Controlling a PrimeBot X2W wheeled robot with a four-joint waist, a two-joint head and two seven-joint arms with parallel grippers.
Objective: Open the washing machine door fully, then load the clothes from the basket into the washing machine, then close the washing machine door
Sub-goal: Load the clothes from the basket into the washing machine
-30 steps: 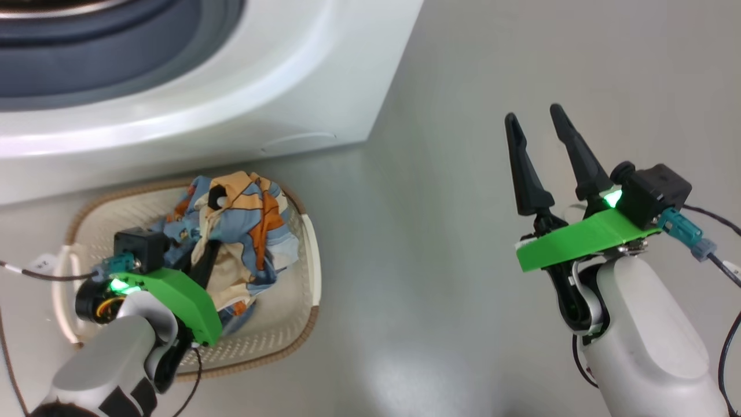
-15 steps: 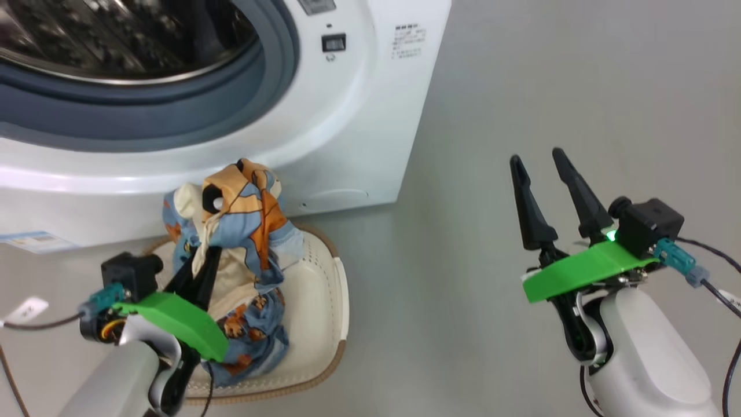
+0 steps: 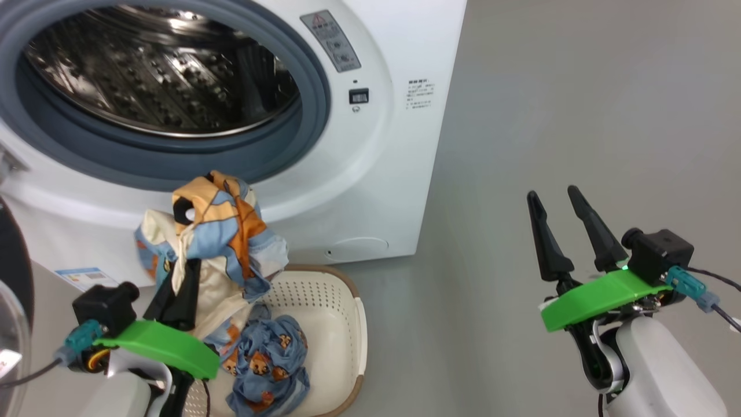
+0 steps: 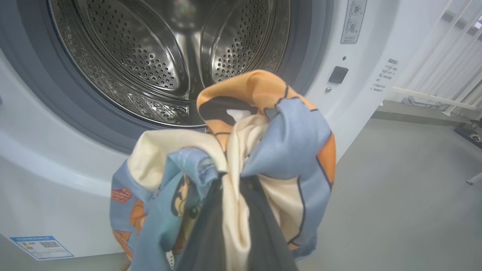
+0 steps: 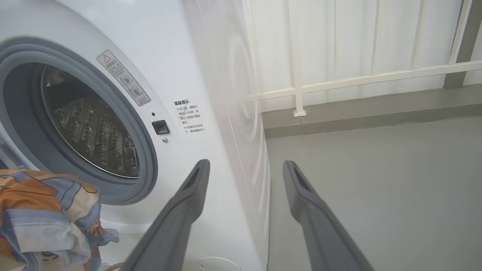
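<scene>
Washing machine (image 3: 370, 191) far left, its door (image 3: 10, 266) swung open at the left edge. Basket (image 3: 347, 324) on the floor (image 3: 550, 87) just near of it, a blue piece (image 3: 266, 365) lying inside. Left tool (image 3: 184, 272) clamped on bunched clothes (image 3: 226, 231), held above the basket, below the drum opening. Right tool (image 3: 551, 194) well to the right, fingers spread, holding nothing.

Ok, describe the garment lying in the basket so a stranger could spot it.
Find the big white washing machine; the cream perforated basket stands on the floor before it. Inside lies a crumpled light-blue garment with small orange-brown figures, low in the basket, unlike the bundle with broad orange and cream patches that the left hand holds up above it.
</scene>
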